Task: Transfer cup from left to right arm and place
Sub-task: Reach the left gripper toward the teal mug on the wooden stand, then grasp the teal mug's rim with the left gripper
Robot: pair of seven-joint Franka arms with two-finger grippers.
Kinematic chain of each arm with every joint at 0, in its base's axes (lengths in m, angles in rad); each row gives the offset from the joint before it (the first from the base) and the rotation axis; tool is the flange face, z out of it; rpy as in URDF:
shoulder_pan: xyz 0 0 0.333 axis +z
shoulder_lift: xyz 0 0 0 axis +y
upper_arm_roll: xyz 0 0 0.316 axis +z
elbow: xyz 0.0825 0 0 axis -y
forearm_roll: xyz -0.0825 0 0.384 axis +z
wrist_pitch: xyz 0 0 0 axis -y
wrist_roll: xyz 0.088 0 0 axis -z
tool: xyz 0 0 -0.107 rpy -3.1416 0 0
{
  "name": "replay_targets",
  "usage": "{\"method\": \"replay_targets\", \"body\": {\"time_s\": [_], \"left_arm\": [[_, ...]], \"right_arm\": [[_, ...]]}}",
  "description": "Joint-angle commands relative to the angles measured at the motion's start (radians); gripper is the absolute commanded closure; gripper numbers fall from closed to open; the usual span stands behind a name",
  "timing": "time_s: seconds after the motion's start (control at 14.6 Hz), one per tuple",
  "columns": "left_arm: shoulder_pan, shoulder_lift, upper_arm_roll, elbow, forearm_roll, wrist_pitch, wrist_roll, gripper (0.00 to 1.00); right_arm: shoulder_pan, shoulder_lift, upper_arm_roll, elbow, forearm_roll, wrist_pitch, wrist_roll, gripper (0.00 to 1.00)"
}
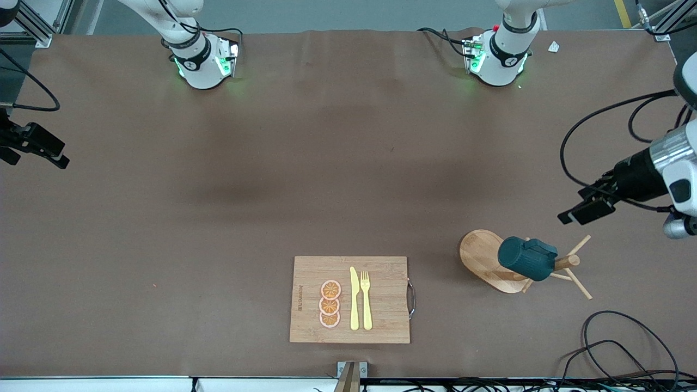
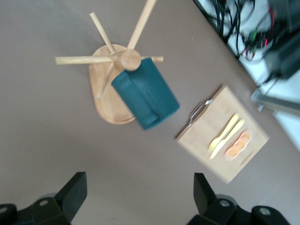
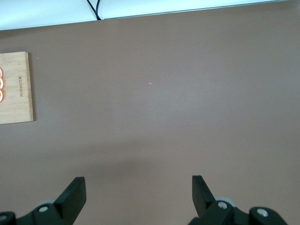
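Observation:
The dark teal ribbed cup (image 1: pixel 527 258) hangs tilted on a peg of a wooden mug tree (image 1: pixel 566 263) with an oval base (image 1: pixel 479 253), toward the left arm's end of the table. The left wrist view shows the cup (image 2: pixel 146 96) over that base (image 2: pixel 105 96), apart from the fingers. My left gripper (image 1: pixel 591 204) hovers over the table beside the mug tree, open (image 2: pixel 139 197) and holding nothing. At the right arm's end of the table, my right gripper (image 1: pixel 38 147) waits open (image 3: pixel 138 197) over bare brown table.
A bamboo cutting board (image 1: pixel 381 272) with a yellow knife (image 1: pixel 354 299), a yellow fork (image 1: pixel 366 299) and three orange slices (image 1: pixel 330 304) lies near the table's front edge. Black cables (image 1: pixel 626 348) loop at the front corner by the mug tree.

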Motion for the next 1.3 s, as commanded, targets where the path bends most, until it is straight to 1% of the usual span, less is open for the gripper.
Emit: {"method": "replay_targets", "body": {"time_s": [0.0,0.14,0.34,0.62,0.82,1.1,1.23], "left_arm": [[0.004,-0.015,-0.001,-0.088,-0.075,0.114,-0.115,0.00],[0.007,-0.012,0.000,-0.112,-0.132,0.145,-0.140,0.00],[0.033,0.005,0.000,-0.143,-0.163,0.182,-0.174,0.00],[0.047,0.051,0.000,-0.149,-0.179,0.186,-0.174,0.00],[0.047,0.082,0.000,-0.149,-0.217,0.231,-0.176,0.00],[0.041,0.120,-0.003,-0.149,-0.226,0.301,-0.176,0.00],[0.038,0.136,-0.003,-0.145,-0.260,0.317,-0.176,0.00]], "right_arm": [[-0.015,-0.022,0.005,-0.024,0.018,0.011,-0.011,0.00],[-0.015,-0.022,0.005,-0.024,0.018,0.011,-0.011,0.00],[-0.016,-0.022,0.005,-0.024,0.018,0.011,-0.011,0.00],[-0.016,-0.022,0.005,-0.024,0.020,0.011,-0.012,0.00],[-0.016,-0.022,0.004,-0.024,0.021,0.009,-0.011,0.00],[-0.016,-0.022,0.004,-0.024,0.023,0.009,-0.011,0.00],[-0.016,-0.022,0.004,-0.024,0.023,0.009,-0.012,0.00]]}}
